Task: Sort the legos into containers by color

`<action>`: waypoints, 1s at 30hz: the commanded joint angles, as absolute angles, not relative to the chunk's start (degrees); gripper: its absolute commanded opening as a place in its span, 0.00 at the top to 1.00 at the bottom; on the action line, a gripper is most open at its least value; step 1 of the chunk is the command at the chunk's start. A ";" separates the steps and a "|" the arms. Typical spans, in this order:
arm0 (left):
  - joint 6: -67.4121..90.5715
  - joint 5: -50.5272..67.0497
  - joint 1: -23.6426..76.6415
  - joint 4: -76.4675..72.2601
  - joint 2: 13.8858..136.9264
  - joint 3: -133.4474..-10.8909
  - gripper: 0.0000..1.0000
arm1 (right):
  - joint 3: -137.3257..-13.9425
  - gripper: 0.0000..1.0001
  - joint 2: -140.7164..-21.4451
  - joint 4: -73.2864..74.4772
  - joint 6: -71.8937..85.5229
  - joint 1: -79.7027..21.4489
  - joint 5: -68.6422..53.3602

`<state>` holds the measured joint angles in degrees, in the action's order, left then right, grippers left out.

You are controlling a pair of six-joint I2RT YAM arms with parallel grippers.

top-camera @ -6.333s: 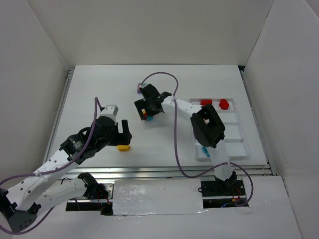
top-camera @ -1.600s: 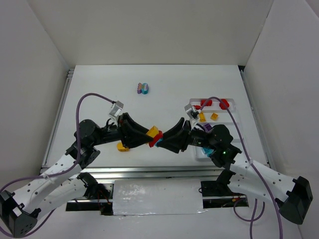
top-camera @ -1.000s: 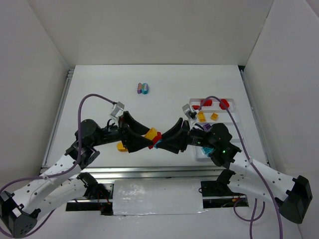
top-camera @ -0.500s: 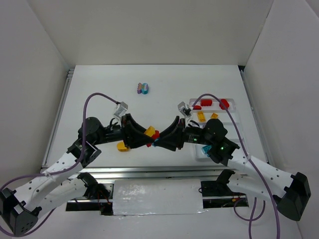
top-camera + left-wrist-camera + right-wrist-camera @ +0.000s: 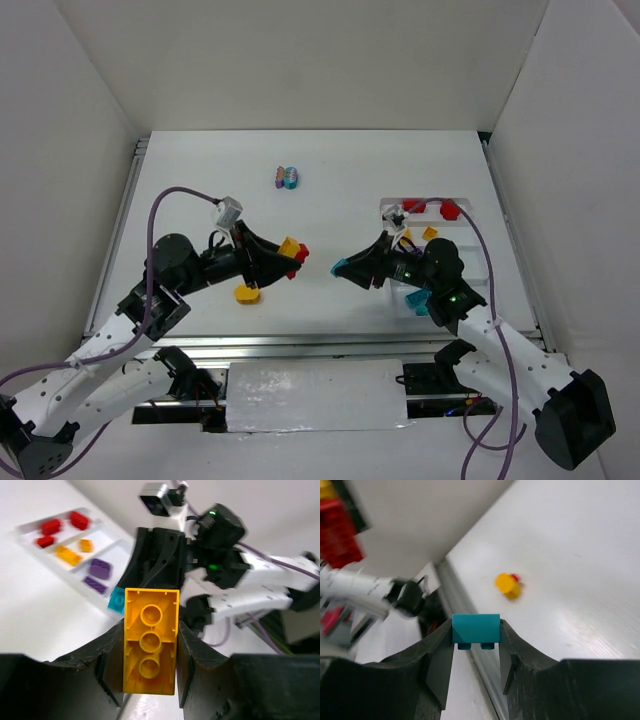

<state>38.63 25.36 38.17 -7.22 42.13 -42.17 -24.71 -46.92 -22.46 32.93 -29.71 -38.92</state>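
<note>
My left tool [image 5: 280, 258] clamps a yellow-and-red cluster [image 5: 150, 640]; my right tool [image 5: 350, 268] pinches a teal brick [image 5: 475, 626], both aloft over the table [image 5: 200, 200]. Separation looks done; next, teal should go into the tray [image 5: 477, 250], near compartment.

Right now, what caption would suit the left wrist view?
Left fingers pinch a yellow-orange brick, the sorting tray behind.

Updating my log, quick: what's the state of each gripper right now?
Left gripper: closed on yellow brick, with a red brick stuck to it.
Right gripper: closed on teal brick.
</note>
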 commanded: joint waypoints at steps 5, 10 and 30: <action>32.79 6.25 37.79 11.85 43.59 -50.27 1.00 | -33.04 1.00 -47.63 21.20 51.37 -17.35 11.74; 32.26 2.12 37.71 17.48 42.54 -50.27 1.00 | -27.26 1.00 -39.23 26.54 59.22 -9.86 16.96; 31.03 3.78 37.62 19.69 43.24 -50.18 1.00 | -24.53 0.73 -33.49 39.03 69.34 4.39 23.21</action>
<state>32.71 3.27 37.91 21.54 43.31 -48.64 -24.77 -35.11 38.20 66.37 4.08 23.03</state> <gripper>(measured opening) 0.485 0.441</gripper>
